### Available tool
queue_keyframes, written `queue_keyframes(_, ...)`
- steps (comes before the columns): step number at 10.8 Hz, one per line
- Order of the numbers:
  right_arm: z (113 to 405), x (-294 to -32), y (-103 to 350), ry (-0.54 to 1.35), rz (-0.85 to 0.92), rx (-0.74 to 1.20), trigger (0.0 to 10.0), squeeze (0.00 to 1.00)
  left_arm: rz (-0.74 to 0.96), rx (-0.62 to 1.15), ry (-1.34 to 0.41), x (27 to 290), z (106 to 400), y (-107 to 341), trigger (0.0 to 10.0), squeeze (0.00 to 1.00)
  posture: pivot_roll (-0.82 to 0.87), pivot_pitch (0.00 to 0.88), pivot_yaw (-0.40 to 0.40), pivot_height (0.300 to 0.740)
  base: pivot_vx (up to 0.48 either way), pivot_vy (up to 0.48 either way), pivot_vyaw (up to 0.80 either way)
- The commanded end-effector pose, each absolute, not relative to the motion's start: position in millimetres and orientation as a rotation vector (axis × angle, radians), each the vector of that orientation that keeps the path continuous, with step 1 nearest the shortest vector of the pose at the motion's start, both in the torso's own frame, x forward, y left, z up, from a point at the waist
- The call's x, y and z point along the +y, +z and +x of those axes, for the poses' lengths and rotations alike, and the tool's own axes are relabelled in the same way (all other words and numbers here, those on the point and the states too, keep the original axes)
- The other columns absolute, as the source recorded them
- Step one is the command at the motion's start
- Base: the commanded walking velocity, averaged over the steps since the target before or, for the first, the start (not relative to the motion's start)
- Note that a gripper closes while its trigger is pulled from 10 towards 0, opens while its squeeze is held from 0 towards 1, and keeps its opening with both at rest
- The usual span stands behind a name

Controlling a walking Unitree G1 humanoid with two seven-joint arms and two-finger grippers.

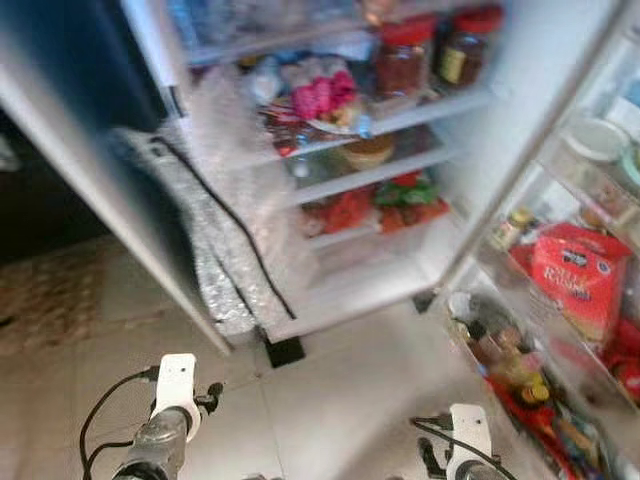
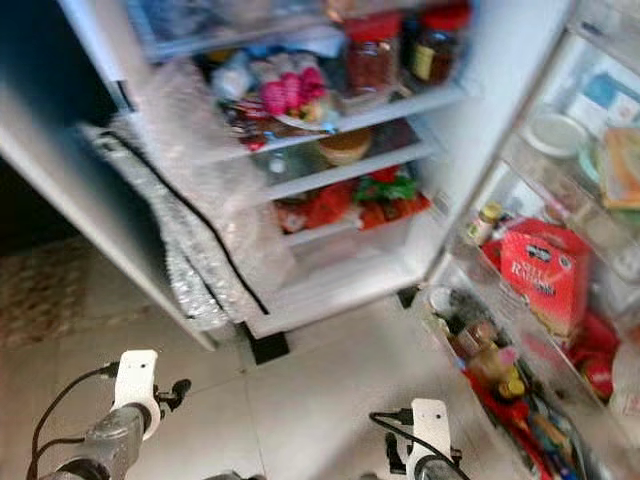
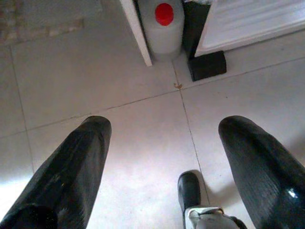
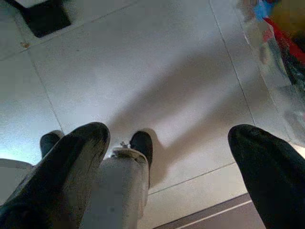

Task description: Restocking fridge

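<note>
Currently we stand facing the open fridge point(image 1: 330, 290), both arms hanging low over the tiled floor point(image 1: 330, 400) in front of it. Our left gripper point(image 3: 162, 152) has its two black fingers spread wide, holding nothing; past them, at the fridge's foot, a white jug with a red cap point(image 3: 164, 24) stands beside a black block point(image 3: 207, 64). Our right gripper point(image 4: 167, 162) is likewise spread wide and empty, over bare tile near the fridge door.

Inside the fridge, two red-lidded jars point(image 1: 425, 50) sit on an upper shelf. Pink items point(image 1: 322, 95) lie on a plate on the same shelf, and red and green packets point(image 1: 385, 205) lie lower. On the open door's racks to the right of the fridge body, a red box point(image 1: 580, 275) stands above crowded bottles point(image 1: 510, 365). A black cable point(image 1: 215, 215) runs down crinkled silver wrap left of the shelves.
</note>
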State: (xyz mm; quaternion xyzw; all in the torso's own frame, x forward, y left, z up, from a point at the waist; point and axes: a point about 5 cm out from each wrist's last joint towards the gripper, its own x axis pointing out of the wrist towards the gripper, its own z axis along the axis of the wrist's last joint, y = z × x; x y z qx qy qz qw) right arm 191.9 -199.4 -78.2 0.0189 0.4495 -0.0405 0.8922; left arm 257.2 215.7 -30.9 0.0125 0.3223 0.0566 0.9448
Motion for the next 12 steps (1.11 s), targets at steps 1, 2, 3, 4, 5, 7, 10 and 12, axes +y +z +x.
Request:
queue_keyframes(1,182.3,-198.6,-83.1,-0.098,0.057,0.956,10.0,0.0,0.019,0.714,0.139,222.1,244.8,-39.7,10.0,0.0,-0.05,0.177,0.024,0.74,0.0,0.435,0.0)
queue_keyframes(2,182.2,-198.5,-83.1,-0.099,0.06,0.954,10.0,0.0,0.02,0.715,0.139,222.2,244.7,-39.8,10.0,0.0,-0.06,0.179,0.024,0.74,0.0,0.431,0.0)
queue_keyframes(3,182.3,-198.6,-83.0,-0.096,0.059,0.953,10.0,0.0,0.018,0.719,0.139,221.9,244.5,-40.1,10.0,0.0,-0.05,0.179,0.023,0.74,0.0,0.439,0.0)
queue_keyframes(4,182.5,-198.5,-82.8,-0.094,0.06,0.951,10.0,0.0,0.016,0.72,0.137,221.4,244.6,-40.2,10.0,0.0,-0.05,0.179,0.023,0.74,0.0,0.439,0.0)
queue_keyframes(5,182.5,-198.5,-82.9,-0.089,0.053,0.955,10.0,0.0,0.014,0.722,0.136,221.4,244.6,-40.2,10.0,0.0,-0.05,0.179,0.023,0.74,0.0,0.424,0.0)
queue_keyframes(7,182.4,-198.9,-83.0,-0.096,0.054,0.957,10.0,0.0,0.011,0.722,0.134,220.9,244.9,-40.2,10.0,0.0,-0.05,0.176,0.023,0.74,0.0,0.418,0.0)
queue_keyframes(10,181.9,-199.1,-83.3,-0.096,0.05,0.962,10.0,0.0,0.011,0.724,0.132,220.5,244.8,-40.4,10.0,0.0,-0.05,0.173,0.023,0.74,0.0,0.383,-0.27)
queue_keyframes(12,181.9,-199.1,-83.3,-0.09,0.042,0.965,10.0,0.0,0.008,0.728,0.136,220.6,244.5,-40.7,10.0,0.0,-0.05,0.172,0.023,0.74,0.0,0.377,-0.8)
